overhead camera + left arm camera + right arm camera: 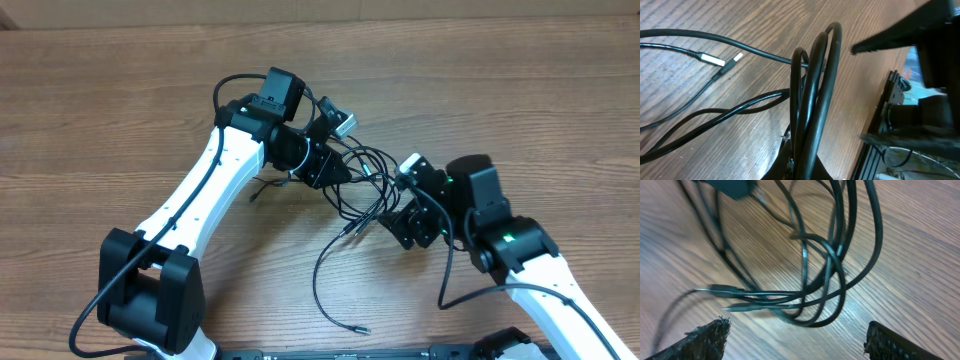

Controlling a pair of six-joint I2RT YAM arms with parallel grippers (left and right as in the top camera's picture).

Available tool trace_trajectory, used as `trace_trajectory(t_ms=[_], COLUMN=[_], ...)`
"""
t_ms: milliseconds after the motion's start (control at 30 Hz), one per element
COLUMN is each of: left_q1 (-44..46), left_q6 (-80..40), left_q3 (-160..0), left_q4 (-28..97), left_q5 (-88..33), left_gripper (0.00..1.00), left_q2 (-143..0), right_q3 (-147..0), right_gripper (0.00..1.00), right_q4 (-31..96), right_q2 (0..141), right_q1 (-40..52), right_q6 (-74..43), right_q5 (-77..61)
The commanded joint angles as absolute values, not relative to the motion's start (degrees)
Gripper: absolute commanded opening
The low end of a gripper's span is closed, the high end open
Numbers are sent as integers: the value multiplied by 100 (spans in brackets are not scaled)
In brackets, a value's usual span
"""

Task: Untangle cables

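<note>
Worktop (90, 110) of brown wood grain carried everything. At the left, the white left arm (195, 200) reached from its black base up toward the middle and ended in the left end effector (322, 163), which sat at the left edge of the tangle. In the left wrist view its jaws were closed tight on a bunch of the cables (815, 95): several black strands rose together from the pinch at the bottom edge and bent over in narrow loops near the top. Further left in that view, two silver-tipped plugs (710, 59) lay close together on the wood, their cords trailing off to the left. From overhead, the main knot of crossing loops lay between the two end effectors, touching the left one. One short loose end (256, 194) poked out under the left arm, and one long strand curved down to a plug tip (359, 328) near the front edge. Just right of the knot was the right end effector (412, 220), wide open and holding nothing. In the right wrist view its fingertips (705, 337) sat far apart at the lower corners with bare wood between them, and the overlapping loops lay just beyond. The right arm (540, 270) ran off to the lower right corner.
</note>
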State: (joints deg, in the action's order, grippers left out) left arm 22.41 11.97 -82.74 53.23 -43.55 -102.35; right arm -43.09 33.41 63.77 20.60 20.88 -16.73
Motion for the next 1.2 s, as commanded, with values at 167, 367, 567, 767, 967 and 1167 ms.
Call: trace_trajectory(t_ms=[167,367,567,767,967,1167], left_q1=[2351,2482,2591,2639,2639,2639], left_q6=[943,386,95,-174,-174,-176], left_q3=[-8265,-8265,-8265,-8265,-8265,-8265], left_q4=[5393,5240,5037,4939,4941,4939], left_q5=[-4663,-4661,-5085,-5336,-5513,-5513], left_gripper=[4,4,4,4,4,4], left_q2=[-10285,-10285,-10285,-10285,-10285,-10285], right_q3=[-4412,-4412,-4412,-4410,-4412,-4410], right_gripper=[87,84,79,66,54,34], right_q4=[2836,2696,2663,2663,2663,2659], right_q2=[6888,6930,6932,6932,6936,6936], right_q1=[2257,2362,2368,2368,2368,2368], right_q6=[2305,2412,2412,2410,2403,2250], right_q5=[-768,-521,-493,-213,-84,130])
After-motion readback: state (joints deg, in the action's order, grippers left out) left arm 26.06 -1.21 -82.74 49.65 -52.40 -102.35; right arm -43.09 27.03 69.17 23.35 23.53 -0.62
